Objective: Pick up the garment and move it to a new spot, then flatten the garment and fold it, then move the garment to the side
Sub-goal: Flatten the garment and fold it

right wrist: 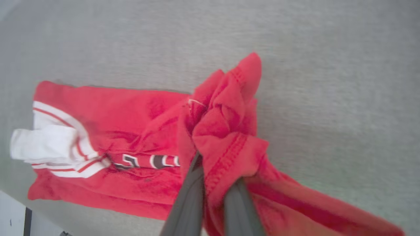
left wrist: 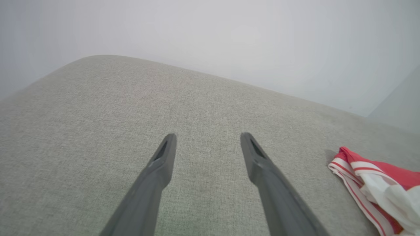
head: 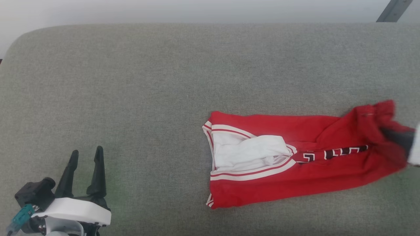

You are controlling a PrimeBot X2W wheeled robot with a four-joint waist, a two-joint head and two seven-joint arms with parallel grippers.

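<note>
The left gripper (head: pixel 87 150) is positioned at lower left over the grey cushion (head: pixel 131 82), fingers spread and empty, well apart from the garment (head: pixel 269 177). The garment is laid lengthwise on the cushion, right of centre, with white lining exposed at its left end. Its bunched right end is clamped between the closed fingers of the right gripper (right wrist: pixel 218 172).
</note>
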